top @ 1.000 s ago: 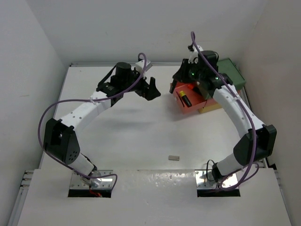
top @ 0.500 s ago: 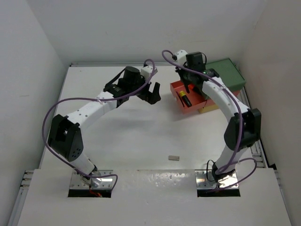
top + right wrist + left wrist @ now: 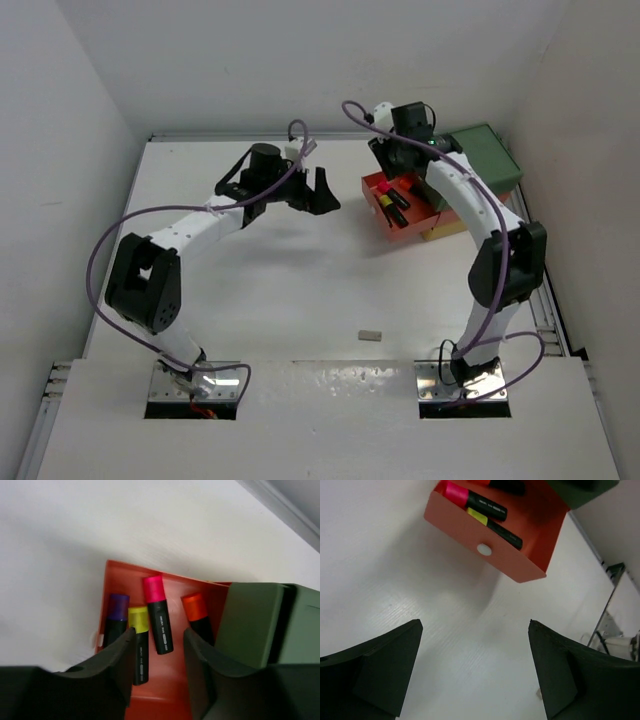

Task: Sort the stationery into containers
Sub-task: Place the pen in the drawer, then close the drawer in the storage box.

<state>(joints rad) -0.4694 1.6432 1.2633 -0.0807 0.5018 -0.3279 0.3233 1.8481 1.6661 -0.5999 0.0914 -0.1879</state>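
The coral-red drawer [image 3: 412, 222] is pulled out of the stack, under the green one [image 3: 490, 160] and over the yellow one [image 3: 447, 231]. On the coral floor [image 3: 165, 680] lie several highlighters: purple [image 3: 117, 620], yellow [image 3: 138, 640], pink [image 3: 157, 615] and orange [image 3: 197, 615]. My right gripper [image 3: 159, 632] hovers open just above them, holding nothing; in the top view the right gripper [image 3: 386, 166] sits at the drawer's far left corner. My left gripper [image 3: 322, 192] is open over bare table, left of the drawer's white-knobbed front [image 3: 484, 549]. A small grey eraser [image 3: 371, 336] lies near the front.
The white table [image 3: 260, 280] is walled on the left, back and right. The drawer stack stands against the right wall at the back. Both arm bases are bolted at the near edge.
My right gripper has opened and the pink highlighter now lies in the coral drawer. The right wrist shifted slightly left. My left gripper drifted a little near the drawer and stayed open.
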